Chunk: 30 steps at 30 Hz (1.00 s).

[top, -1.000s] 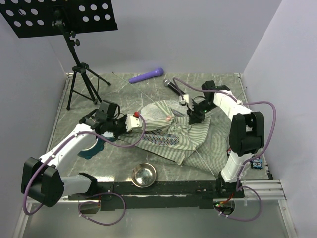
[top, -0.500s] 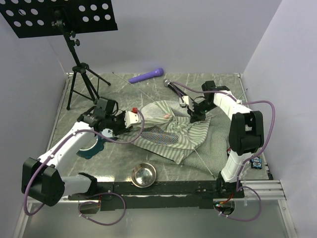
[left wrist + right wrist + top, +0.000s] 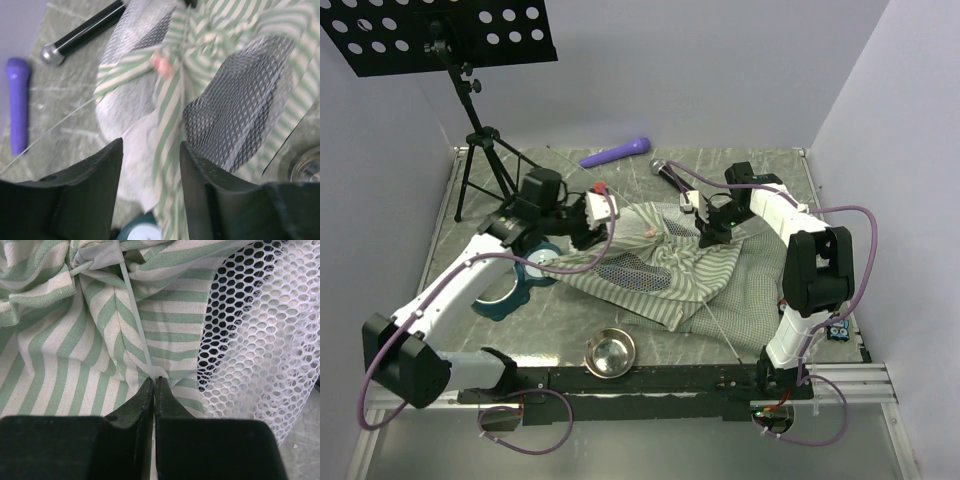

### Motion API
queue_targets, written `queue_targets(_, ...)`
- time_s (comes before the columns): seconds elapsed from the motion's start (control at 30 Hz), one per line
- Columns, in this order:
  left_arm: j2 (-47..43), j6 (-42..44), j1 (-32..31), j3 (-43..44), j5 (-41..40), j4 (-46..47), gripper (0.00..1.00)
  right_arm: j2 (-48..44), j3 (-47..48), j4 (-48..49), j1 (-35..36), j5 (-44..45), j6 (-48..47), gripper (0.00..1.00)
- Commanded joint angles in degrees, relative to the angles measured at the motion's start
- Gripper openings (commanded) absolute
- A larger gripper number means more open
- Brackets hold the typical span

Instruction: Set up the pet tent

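Fabric of the pet tent (image 3: 670, 270), striped green and white, is seen lying collapsed on the table (image 3: 770, 170) between the two arms, with a mesh panel (image 3: 240, 100) turned upward. The right gripper (image 3: 154, 381) is pressed together on the tent's thin white pole (image 3: 131, 310) and the striped cloth beneath it. The left gripper (image 3: 151, 150) is poised above the tent's left edge, its fingers spread with nothing between them. A microphone (image 3: 667, 171) and a purple cylinder (image 3: 616, 153) are laid beyond the tent. A steel bowl (image 3: 610, 351) is set near the arm bases.

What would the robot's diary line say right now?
left pincer: open, holding nothing | right pincer: shut on pet tent | pet tent: crumpled, not standing
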Motion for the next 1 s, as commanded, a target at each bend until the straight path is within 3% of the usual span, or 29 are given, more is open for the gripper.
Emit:
queue_targets(0.0,3.2,-5.7,-6.4,-0.4,-0.8,8.3,0.49,-2.6,1.5,-1.1,0.6,-5.0,6.4,0.00)
queue_targets(0.17,7.4,-8.3,-13.8,-1.7,-4.3,17.6,0.42,-2.4,2.8,-2.1,0.6,-6.4,7.7,0.00)
queue_targets(0.6,22.9,-4.1,-23.7,1.1,-17.9,33.0,0.43,-1.3,4.5,-3.8,0.5,-7.9,8.3,0.00)
queue_targets(0.8,30.6,-1.9,-24.4,5.5,-23.1,32.9,0.50,-0.9,5.4,-5.3,0.2,-8.5,7.7,0.00)
queue_targets(0.97,35.3,0.3,-24.4,8.3,-25.3,30.2,0.45,-0.5,6.0,-6.2,-0.2,-8.7,7.4,0.00)
